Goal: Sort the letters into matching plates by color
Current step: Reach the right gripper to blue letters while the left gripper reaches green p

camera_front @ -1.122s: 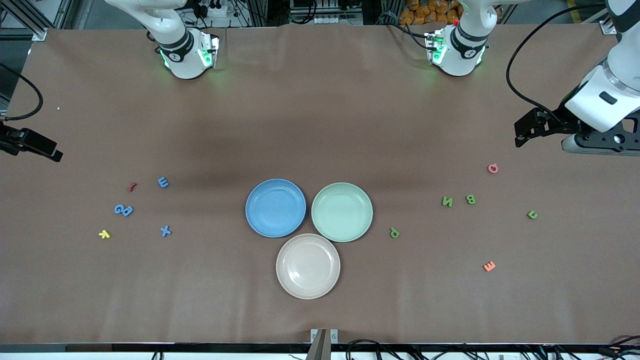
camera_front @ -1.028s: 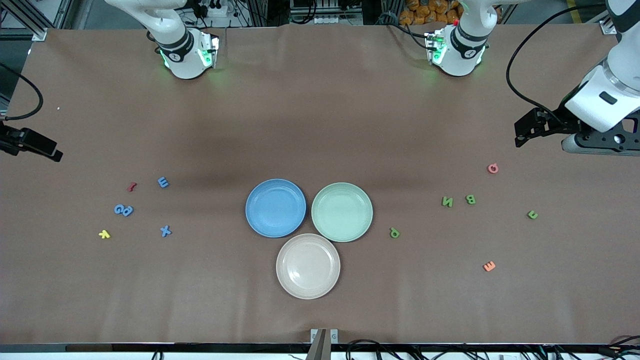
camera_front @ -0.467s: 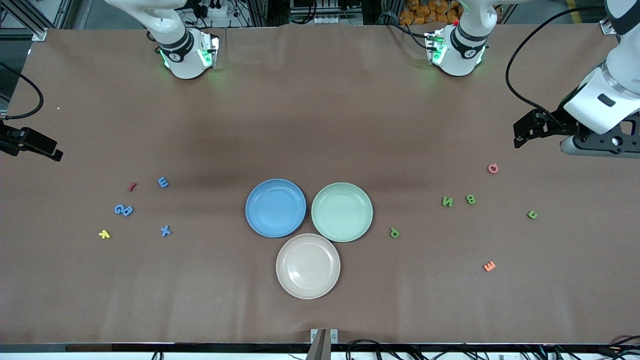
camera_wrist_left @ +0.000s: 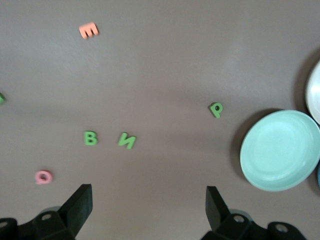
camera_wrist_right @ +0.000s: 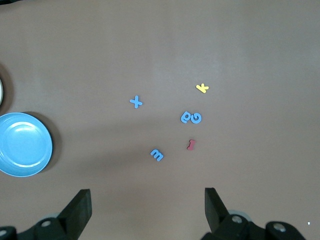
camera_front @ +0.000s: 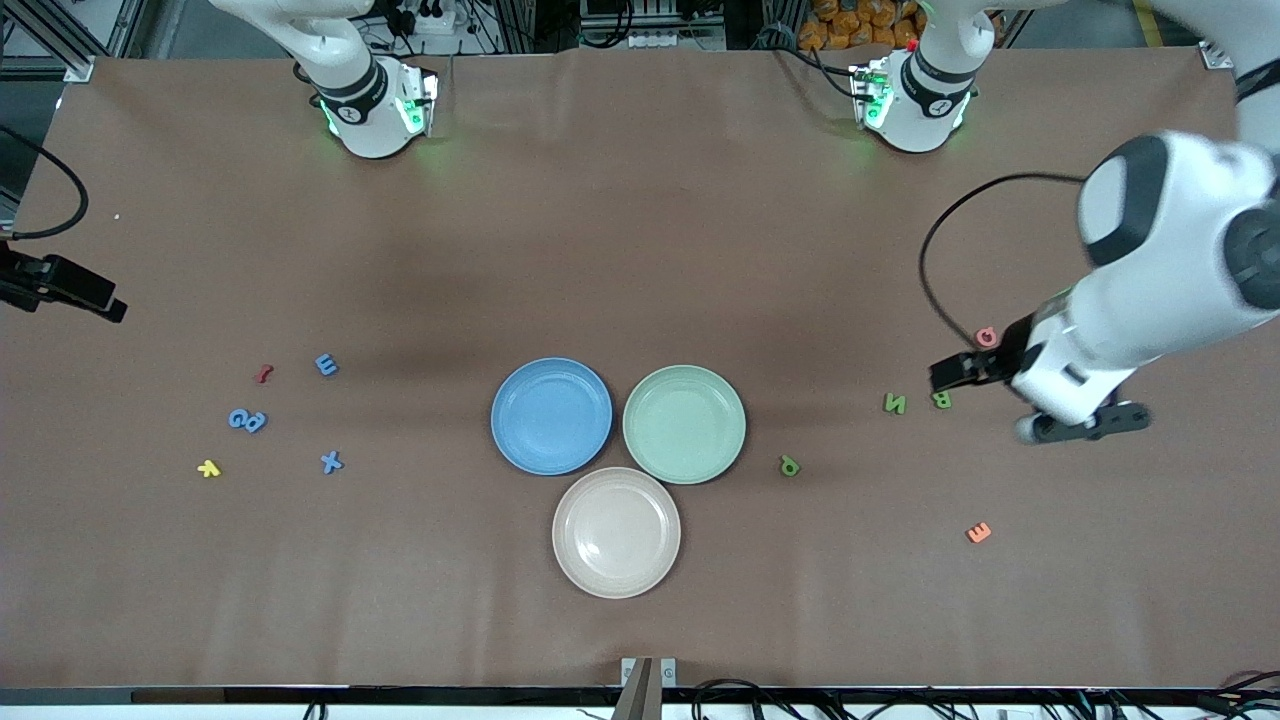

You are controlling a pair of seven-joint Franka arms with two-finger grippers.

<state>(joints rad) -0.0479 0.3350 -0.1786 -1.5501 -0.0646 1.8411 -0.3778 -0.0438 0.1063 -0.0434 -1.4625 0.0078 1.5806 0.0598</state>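
We see green letters B, N and P, an orange E; left gripper and right gripper both spread, empty.

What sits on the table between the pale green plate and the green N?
One green letter P lies between the pale green plate and the green N, shown in the front view.

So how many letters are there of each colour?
blue letters: 4
green letters: 4
red letter: 1
yellow letter: 1
pink letter: 1
orange letter: 1
total: 12
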